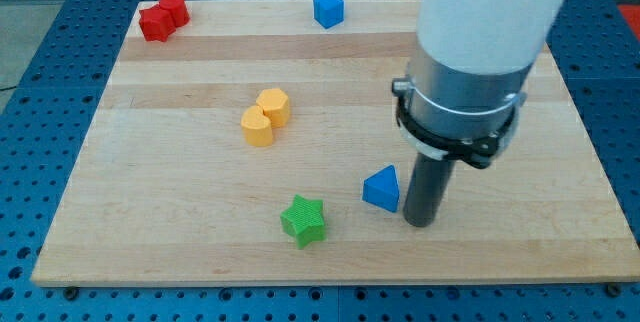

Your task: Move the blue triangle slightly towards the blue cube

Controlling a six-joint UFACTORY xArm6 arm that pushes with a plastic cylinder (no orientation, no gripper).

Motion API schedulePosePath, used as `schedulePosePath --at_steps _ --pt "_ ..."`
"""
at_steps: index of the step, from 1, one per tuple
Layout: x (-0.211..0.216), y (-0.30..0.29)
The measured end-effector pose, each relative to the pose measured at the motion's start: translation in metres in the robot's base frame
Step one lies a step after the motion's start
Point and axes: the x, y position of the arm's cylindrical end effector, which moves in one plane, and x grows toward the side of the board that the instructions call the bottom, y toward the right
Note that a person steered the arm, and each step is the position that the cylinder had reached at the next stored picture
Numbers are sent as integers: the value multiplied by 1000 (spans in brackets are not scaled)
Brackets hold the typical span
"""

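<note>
The blue triangle (381, 188) lies on the wooden board, lower middle-right of the view. The blue cube (328, 8) sits near the board's top edge, above and a little left of it. My tip (420, 222) rests on the board just to the right of the blue triangle, almost touching its right side. The rod rises into the white arm body that fills the view's upper right.
A green star (303, 220) lies left of and below the blue triangle. Two yellow blocks (265, 117) sit together at mid-left. Two red blocks (163, 16) sit at the top left corner. The board's bottom edge (330, 282) is close below my tip.
</note>
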Motion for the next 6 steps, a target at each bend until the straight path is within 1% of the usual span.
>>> schedulePosePath --at_steps 1,2,3,5,6 --pt "-21 -31" --pt "-25 -87" --pt "-31 -116" --pt "-70 -116" --pt "-79 -111"
